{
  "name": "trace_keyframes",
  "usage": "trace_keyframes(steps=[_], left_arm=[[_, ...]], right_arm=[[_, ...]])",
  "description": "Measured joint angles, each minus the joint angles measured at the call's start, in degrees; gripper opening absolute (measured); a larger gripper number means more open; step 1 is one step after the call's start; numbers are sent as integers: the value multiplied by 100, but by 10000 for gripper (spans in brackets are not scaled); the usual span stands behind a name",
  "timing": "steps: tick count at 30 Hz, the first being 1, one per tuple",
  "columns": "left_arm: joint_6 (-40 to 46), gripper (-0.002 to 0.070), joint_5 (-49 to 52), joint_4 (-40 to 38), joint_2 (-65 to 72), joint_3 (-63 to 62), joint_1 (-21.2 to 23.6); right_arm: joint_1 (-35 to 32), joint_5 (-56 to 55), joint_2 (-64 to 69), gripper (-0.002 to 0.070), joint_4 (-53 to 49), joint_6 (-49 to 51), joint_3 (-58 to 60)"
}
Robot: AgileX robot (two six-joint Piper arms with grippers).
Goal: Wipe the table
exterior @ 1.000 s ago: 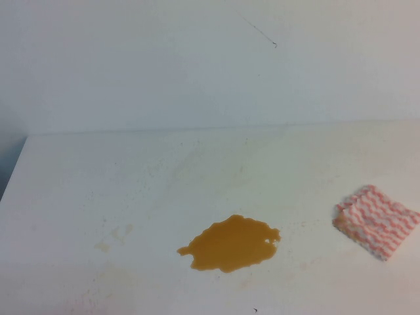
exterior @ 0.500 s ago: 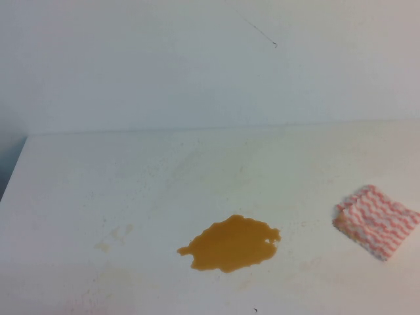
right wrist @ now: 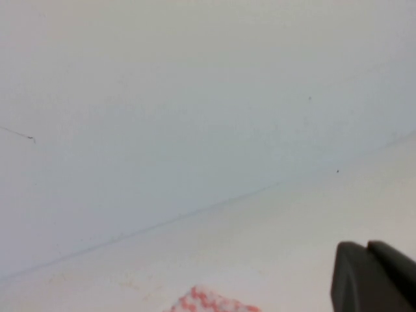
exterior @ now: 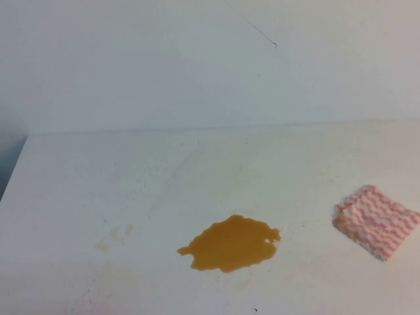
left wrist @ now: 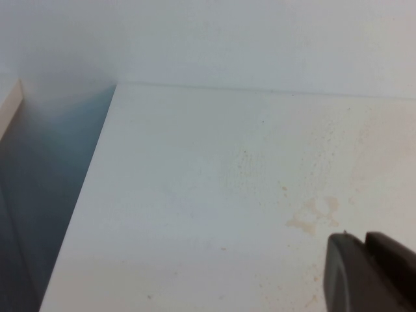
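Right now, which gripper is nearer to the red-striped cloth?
Right. The right gripper hangs on the table's right side, the cloth showing in its wrist view. The left gripper hangs over the table's left part, beyond the spill.

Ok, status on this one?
Left end effector shut, over the table's left side. Right end effector shut, near the cloth, not holding it. Spill unwiped; nothing between cloth and spill.

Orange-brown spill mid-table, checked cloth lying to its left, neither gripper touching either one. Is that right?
Not quite: the high view shows the cloth to the right of the spill. The left gripper and right gripper show only in their wrist views, touching neither.
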Motion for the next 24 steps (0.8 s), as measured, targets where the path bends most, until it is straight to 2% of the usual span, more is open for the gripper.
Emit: trace_keyframes(steps=[6,12,19,24], left_arm=[[0,0,0,0,0,0,0],[0,0,0,0,0,0,0],[0,0,0,0,0,0,0],[0,0,0,0,0,0,0]], right_arm=[[0,-691,0,-2,-569,-258,-118],[0,-1199,0,-2,-1896,-302,-1072],[0,-655,26,-2,-3669,-336,-2724],[0,-252,704,-2,-4008,-164,-3675]])
